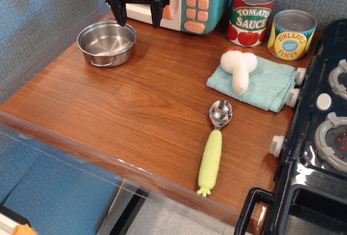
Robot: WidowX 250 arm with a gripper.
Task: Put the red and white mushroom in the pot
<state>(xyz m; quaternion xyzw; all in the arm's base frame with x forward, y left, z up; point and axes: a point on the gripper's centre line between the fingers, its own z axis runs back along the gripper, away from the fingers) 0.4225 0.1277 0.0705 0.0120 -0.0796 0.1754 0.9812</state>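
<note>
Hovering over the far-left part of the wooden counter [135, 99], the black gripper [139, 13] is seen with its two fingers spread apart and nothing held between them. It is positioned just behind and above the pot [107, 43], in front of the toy microwave [190, 2].

The pot is seen upright near the counter's back-left corner, shiny, nothing inside, one loop handle facing the viewer.

The red and white mushroom [239, 68] is found lying on its side on the teal cloth [255, 83] at the right side of the counter, stem pointing toward the front, red cap edge toward the back. It is well apart from the pot and from the gripper.

Behind the cloth, a tomato sauce can [250, 15] and a pineapple slices can [291, 34] are seen standing side by side.

A spoon [215, 145] with a yellow-green handle is laid in front of the cloth, bowl toward it, handle end at the front edge.

A black toy stove [320, 137] is seen touching the counter's right side.
</note>
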